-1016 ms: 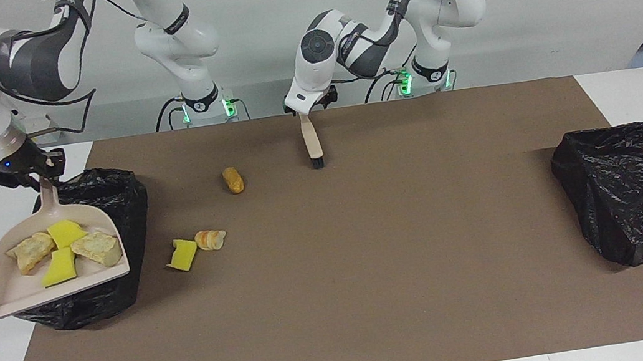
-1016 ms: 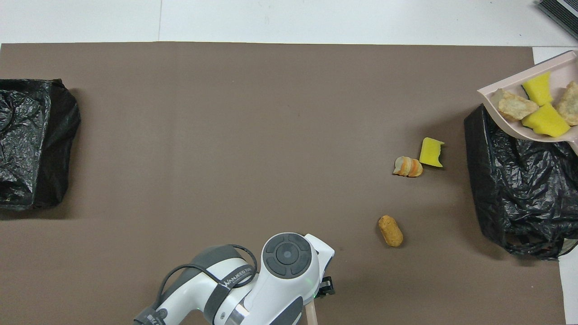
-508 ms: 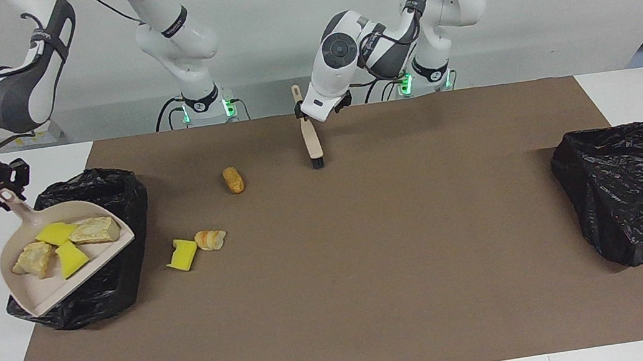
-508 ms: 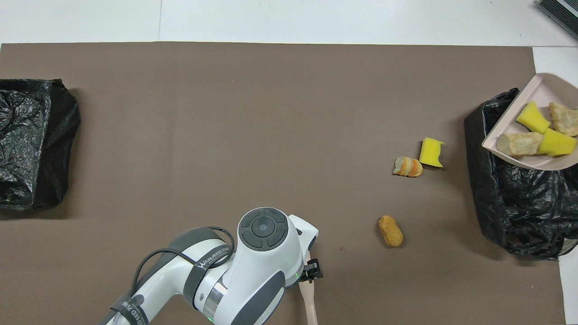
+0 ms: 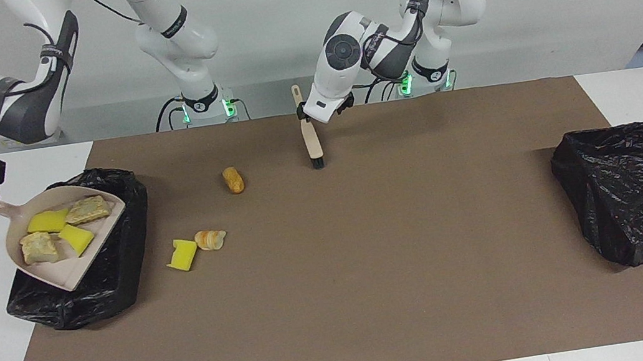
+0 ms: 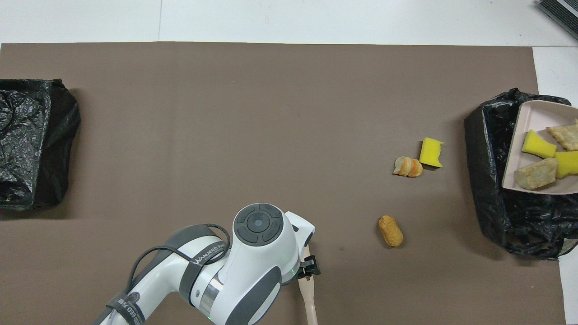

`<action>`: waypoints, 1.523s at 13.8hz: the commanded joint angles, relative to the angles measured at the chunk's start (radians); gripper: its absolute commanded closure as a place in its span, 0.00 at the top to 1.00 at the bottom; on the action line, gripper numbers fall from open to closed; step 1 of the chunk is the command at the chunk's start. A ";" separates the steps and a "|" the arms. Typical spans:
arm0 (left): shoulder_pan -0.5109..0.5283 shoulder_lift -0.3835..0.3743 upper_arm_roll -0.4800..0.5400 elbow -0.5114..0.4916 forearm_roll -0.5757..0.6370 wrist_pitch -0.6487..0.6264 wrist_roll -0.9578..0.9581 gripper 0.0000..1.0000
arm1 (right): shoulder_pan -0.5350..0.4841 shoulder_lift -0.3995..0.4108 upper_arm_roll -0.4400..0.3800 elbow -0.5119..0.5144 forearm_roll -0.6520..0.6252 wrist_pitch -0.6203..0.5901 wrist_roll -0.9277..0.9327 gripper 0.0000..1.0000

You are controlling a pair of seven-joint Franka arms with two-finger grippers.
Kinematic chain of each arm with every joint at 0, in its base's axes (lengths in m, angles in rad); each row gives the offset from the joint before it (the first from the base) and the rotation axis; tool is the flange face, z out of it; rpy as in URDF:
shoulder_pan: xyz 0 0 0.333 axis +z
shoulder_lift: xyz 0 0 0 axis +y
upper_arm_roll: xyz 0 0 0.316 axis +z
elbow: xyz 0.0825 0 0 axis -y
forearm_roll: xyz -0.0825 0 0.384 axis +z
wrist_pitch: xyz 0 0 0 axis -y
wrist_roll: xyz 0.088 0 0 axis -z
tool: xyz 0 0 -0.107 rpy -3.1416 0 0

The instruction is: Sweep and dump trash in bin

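dustpan (image 5: 62, 239): swung in over bin (image 5: 91, 288) | left gripper (image 5: 305, 110): lifted along brush (image 5: 311, 141) handle

Dustpan (image 6: 519, 135) is hanging over the black bin bag (image 6: 492, 180) at 3 o'clock, carrying two yellow sponge chunks (image 6: 537, 143) and two tan bread lumps (image 6: 535, 174). A third yellow sponge piece (image 6: 431, 152), a striped bread lump (image 6: 407, 166) and an orange-brown nugget (image 6: 390, 230) are lying on the brown mat (image 6: 226, 135). Left arm (image 6: 235, 266) is sitting over the brush handle (image 6: 308, 304) at 6. A second bag (image 6: 31, 140) is sitting at 9.
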 commanded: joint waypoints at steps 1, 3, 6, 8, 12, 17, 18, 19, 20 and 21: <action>0.013 -0.011 -0.003 0.004 0.007 -0.030 0.013 1.00 | 0.021 -0.032 0.013 -0.036 -0.152 0.025 -0.006 0.00; 0.013 -0.011 -0.003 0.004 0.007 -0.030 0.011 1.00 | 0.084 -0.032 0.012 -0.030 -0.267 -0.011 0.034 0.00; 0.013 -0.011 -0.003 0.004 0.007 -0.030 0.010 1.00 | 0.175 -0.033 0.010 -0.027 -0.399 -0.079 0.065 0.00; 0.013 -0.011 -0.003 0.004 0.007 -0.032 0.010 1.00 | 0.236 -0.036 0.010 -0.029 -0.511 -0.123 0.090 0.00; 0.015 -0.011 -0.002 0.006 0.009 -0.032 0.010 1.00 | 0.267 -0.044 0.015 -0.019 -0.617 -0.179 0.114 0.00; 0.058 -0.032 -0.002 0.033 0.033 -0.070 0.010 1.00 | 0.250 -0.084 0.007 0.034 -0.241 -0.196 0.241 0.00; 0.068 -0.032 -0.002 0.045 0.065 -0.078 0.010 1.00 | 0.246 -0.090 0.003 0.036 -0.172 -0.203 0.304 0.00; 0.090 -0.032 -0.002 0.062 0.096 -0.079 0.010 1.00 | 0.240 -0.100 0.003 0.034 -0.087 -0.209 0.373 0.00; 0.114 -0.032 -0.003 0.082 0.133 -0.082 0.011 1.00 | 0.235 -0.104 0.000 0.033 -0.002 -0.211 0.446 0.00; 0.131 -0.032 -0.003 0.098 0.172 -0.090 0.018 1.00 | 0.235 -0.105 0.000 0.033 0.059 -0.211 0.502 0.00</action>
